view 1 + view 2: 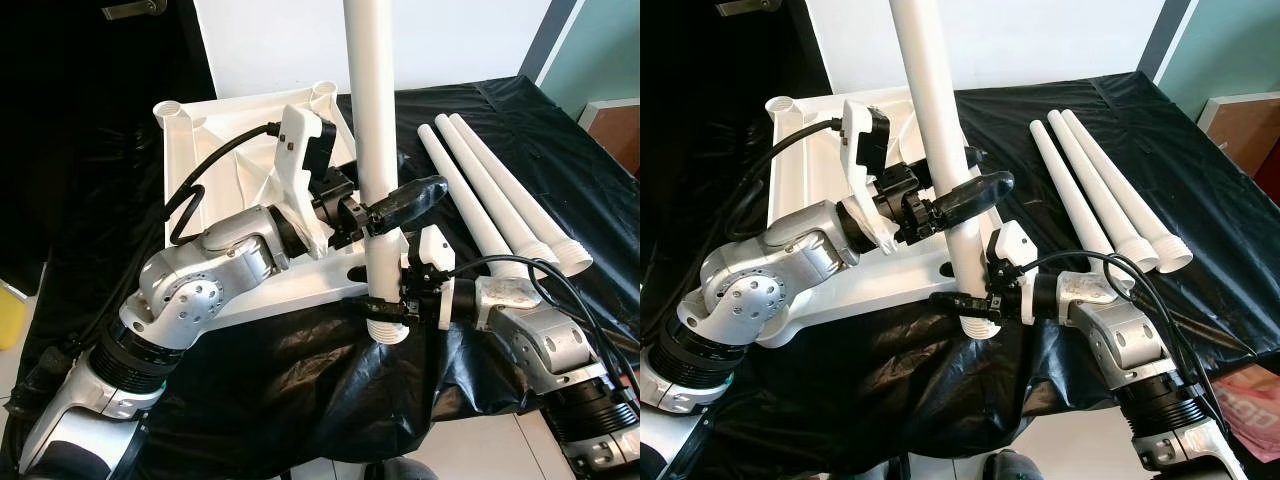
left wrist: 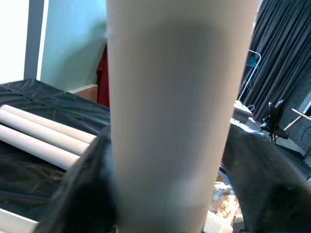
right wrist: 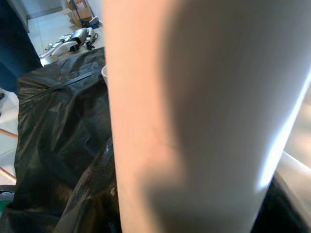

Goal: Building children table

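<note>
Left eye view: a smooth white tubular leg (image 1: 376, 120) stands nearly upright above the near edge of the counter (image 1: 560, 170), tilting slightly, its ribbed threaded end (image 1: 386, 328) lowest and hanging just over the counter's front edge. Both claws grasp it. The left claw (image 1: 385, 210) clamps it around the middle, one long glossy black finger (image 1: 410, 198) curving across the front of the tube. The right claw (image 1: 385, 300) is clenched on the leg lower down, just above the threaded end, its thin black fingers wrapping the tube like a band. In the left wrist view the leg (image 2: 175, 111) is a broad matte white cylinder between the dark, blurred fingers (image 2: 82, 189).

Behind the leg lies the tabletop (image 1: 230, 150), a white moulded plastic slab turned underside up, with raised ribs and round sockets (image 1: 168, 110) at its far corners. It rests flat on the counter, below the left arm's wrist housing.

To the right, three more legs (image 1: 490, 190) lie side by side, touching, tapering away from the robot, their flanged threaded ends nearest the front edge.

The counter is draped in crinkled, shiny black plastic sheeting (image 1: 300, 380) that hangs over the front. Pale tiled floor (image 1: 480, 450) shows below.
</note>
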Controlling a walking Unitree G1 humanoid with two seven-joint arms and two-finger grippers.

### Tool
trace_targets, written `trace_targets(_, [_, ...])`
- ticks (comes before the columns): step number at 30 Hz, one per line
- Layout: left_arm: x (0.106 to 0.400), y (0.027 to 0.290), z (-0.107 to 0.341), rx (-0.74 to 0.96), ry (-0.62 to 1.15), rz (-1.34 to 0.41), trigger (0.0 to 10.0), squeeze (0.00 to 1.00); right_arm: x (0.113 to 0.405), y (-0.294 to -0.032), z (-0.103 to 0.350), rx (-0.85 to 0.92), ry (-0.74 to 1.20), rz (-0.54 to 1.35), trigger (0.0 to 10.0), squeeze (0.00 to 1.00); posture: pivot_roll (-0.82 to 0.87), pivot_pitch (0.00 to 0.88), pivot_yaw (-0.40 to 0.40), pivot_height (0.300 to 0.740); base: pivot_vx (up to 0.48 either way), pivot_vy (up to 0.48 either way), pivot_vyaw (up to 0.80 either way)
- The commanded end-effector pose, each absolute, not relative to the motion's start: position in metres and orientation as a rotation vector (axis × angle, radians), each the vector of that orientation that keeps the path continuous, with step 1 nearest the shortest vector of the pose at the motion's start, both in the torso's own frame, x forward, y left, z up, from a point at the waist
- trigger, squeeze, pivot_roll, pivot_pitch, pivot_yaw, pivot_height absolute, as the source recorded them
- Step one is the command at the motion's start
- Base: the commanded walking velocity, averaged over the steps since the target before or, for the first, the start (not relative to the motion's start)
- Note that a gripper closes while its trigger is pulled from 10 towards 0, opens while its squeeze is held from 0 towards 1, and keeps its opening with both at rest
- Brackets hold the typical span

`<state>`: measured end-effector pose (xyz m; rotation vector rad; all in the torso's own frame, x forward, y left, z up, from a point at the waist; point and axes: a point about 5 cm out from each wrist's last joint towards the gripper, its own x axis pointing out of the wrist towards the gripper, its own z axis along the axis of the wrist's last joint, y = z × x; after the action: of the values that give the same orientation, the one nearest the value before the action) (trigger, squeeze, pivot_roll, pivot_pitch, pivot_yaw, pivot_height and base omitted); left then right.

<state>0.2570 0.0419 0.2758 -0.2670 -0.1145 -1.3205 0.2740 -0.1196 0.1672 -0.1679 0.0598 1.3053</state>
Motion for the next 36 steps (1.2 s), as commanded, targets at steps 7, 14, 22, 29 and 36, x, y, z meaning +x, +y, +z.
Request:
trace_targets(7, [0.225, 0.043, 0.279, -0.226, -0.21, -1.995, 0.0, 0.0, 0.273, -0.121, 0.169, -0.178, 0.061, 1.319, 10.0, 0.0, 0.01, 0.071, -0.032, 0.74, 0.0, 0.0, 0.0])
trace_targets(14, [0.226, 0.044, 0.281, -0.233, -0.211, -1.989, 0.0, 0.0, 0.274, -0.122, 0.17, -0.184, 0.06, 1.319, 10.0, 0.0, 0.01, 0.065, -0.034, 0.74, 0.0, 0.0, 0.0])
trace_targets(22, [0.241, 0.043, 0.285, -0.117, -0.181, -1.808, 10.0, 0.0, 0.284, -0.127, 0.178, -0.185, 0.007, 1.242, 10.0, 1.0, 0.01, 0.061, -0.031, 0.74, 0.0, 0.0, 0.0])
trace_targets(29, [0.26, 0.039, 0.297, -0.058, -0.192, -1.608, 10.0, 0.0, 0.292, -0.13, 0.185, -0.181, -0.039, 1.163, 10.0, 0.0, 0.01, 0.065, -0.028, 0.74, 0.0, 0.0, 0.0])
trace_targets(36, [0.288, 0.032, 0.307, -0.088, -0.156, -1.373, 10.0, 0.0, 0.305, -0.13, 0.191, -0.188, -0.102, 1.017, 10.0, 0.0, 0.02, 0.08, -0.026, 0.74, 0.0, 0.0, 0.0])
